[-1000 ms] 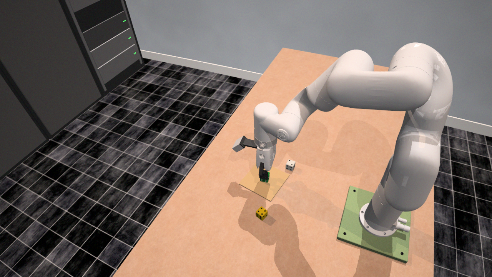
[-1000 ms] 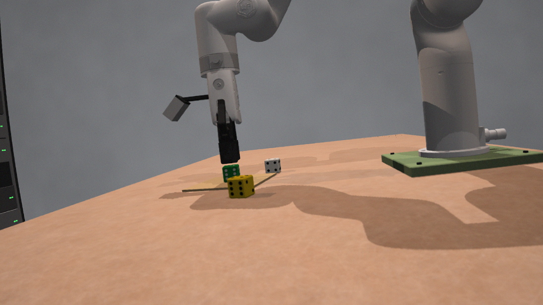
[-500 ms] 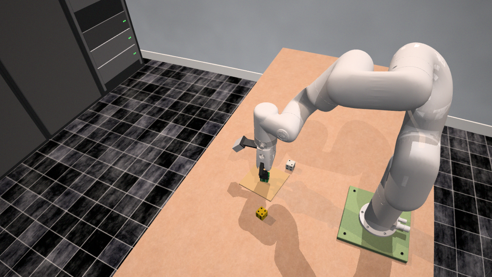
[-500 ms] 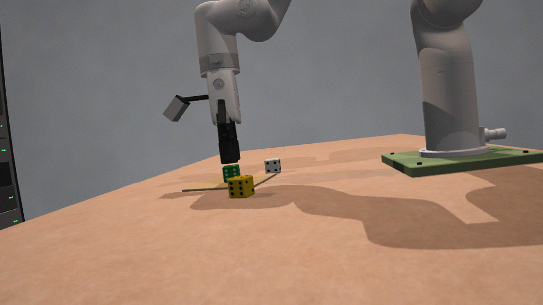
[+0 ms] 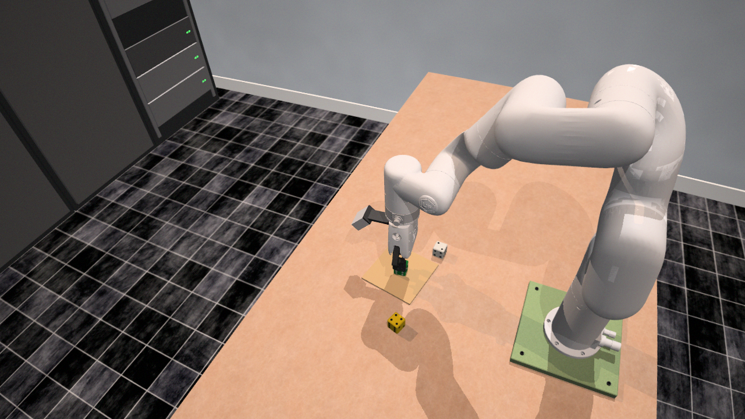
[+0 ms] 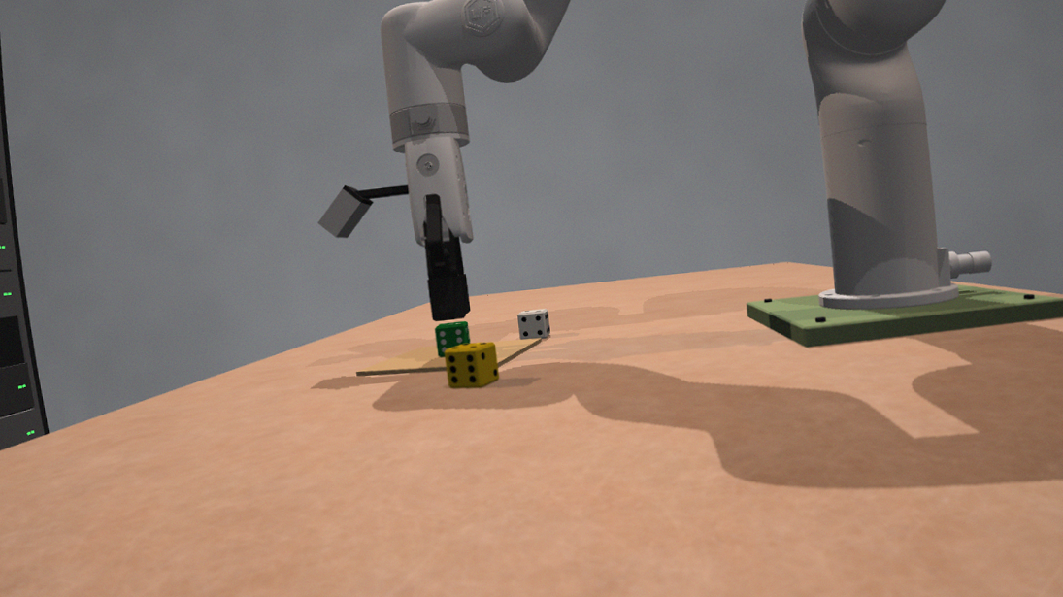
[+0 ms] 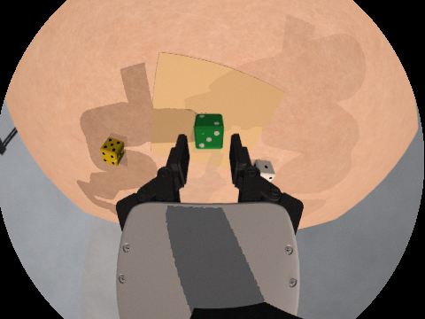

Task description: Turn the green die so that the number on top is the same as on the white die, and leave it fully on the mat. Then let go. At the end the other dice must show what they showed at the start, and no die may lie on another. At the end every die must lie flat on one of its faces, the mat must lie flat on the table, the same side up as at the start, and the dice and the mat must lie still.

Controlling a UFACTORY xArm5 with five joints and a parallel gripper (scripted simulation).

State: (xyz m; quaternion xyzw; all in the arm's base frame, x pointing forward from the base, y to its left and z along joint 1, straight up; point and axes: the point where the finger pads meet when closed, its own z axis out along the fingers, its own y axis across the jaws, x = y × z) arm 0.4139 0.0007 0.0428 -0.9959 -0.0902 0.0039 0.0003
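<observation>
The green die (image 5: 400, 272) lies flat on the tan mat (image 5: 414, 284), near the mat's middle. It also shows in the exterior view (image 6: 451, 338) and in the wrist view (image 7: 208, 131). My gripper (image 6: 449, 311) points straight down and hovers just above the die, with a small gap under the fingertips. Its fingers stand apart, a little wider than the die, with nothing between them. The white die (image 5: 439, 249) sits on the table just off the mat's far right corner, also seen in the exterior view (image 6: 533, 324) and the wrist view (image 7: 265, 169).
A yellow die (image 5: 396, 323) lies on the table in front of the mat, showing six pips toward the exterior view (image 6: 471, 364). The arm's green base plate (image 5: 567, 338) is at the right. A dark server rack (image 5: 156, 57) stands off the table at the left.
</observation>
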